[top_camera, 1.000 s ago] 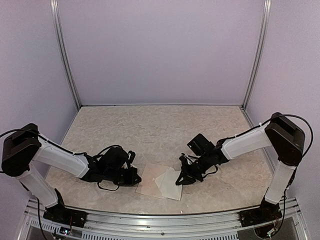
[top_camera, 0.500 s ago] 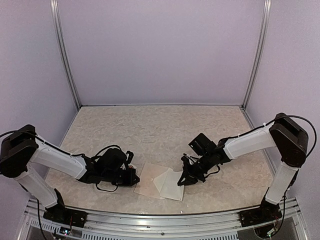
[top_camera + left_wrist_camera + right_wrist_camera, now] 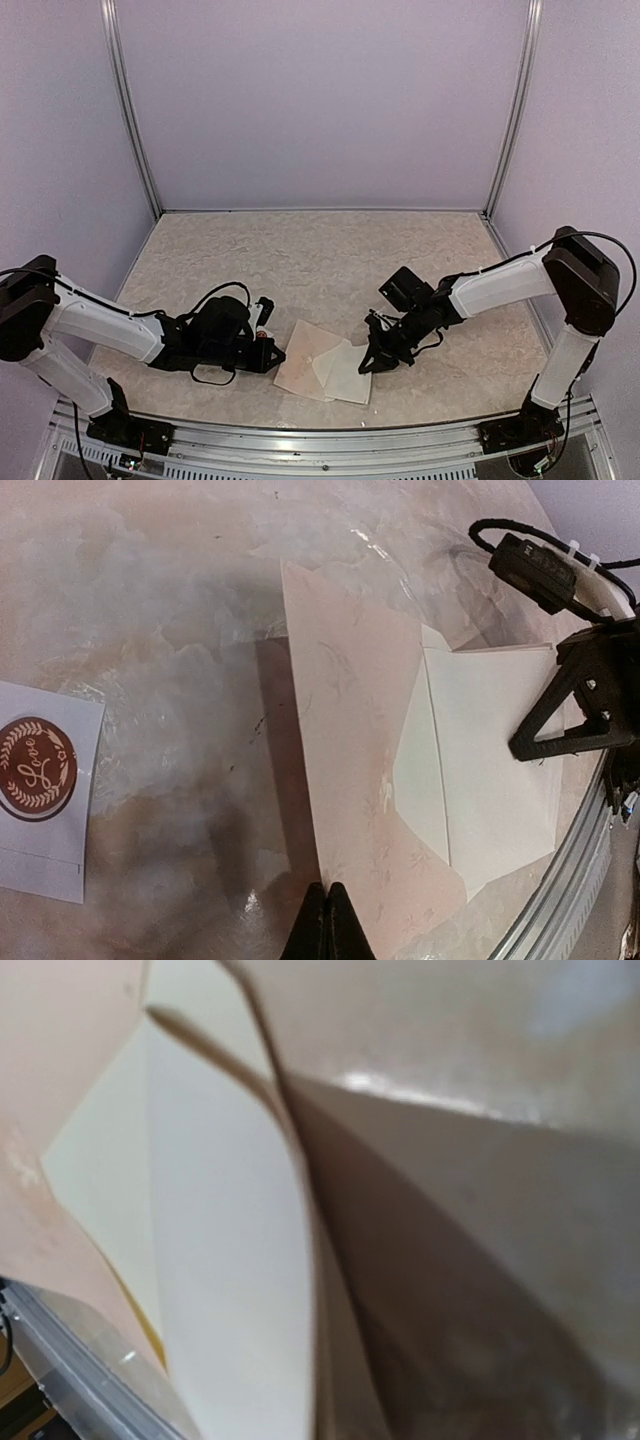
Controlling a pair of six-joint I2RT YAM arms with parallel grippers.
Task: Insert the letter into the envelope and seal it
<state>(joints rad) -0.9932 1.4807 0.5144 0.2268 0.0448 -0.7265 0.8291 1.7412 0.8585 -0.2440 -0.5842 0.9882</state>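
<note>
table [image 3: 300,250]: marbled top | envelope [image 3: 350,730]: left edge raised, near front edge | letter [image 3: 495,770]: overlaps envelope's right part | left gripper [image 3: 327,920]: fingers together, tips on envelope's left edge | right gripper [image 3: 522,748]: fingers together at letter's right edge, hold unconfirmed | sticker strip [image 3: 50,850]: left of envelope, apart

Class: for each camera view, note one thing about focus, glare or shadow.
Top external: even light, soft shadows, all sharp. Left wrist: glare streaks on the glossy table, dark shadow beside the envelope, sticker crisp. Right wrist: too close, the letter blurred, one glare spot.
</note>
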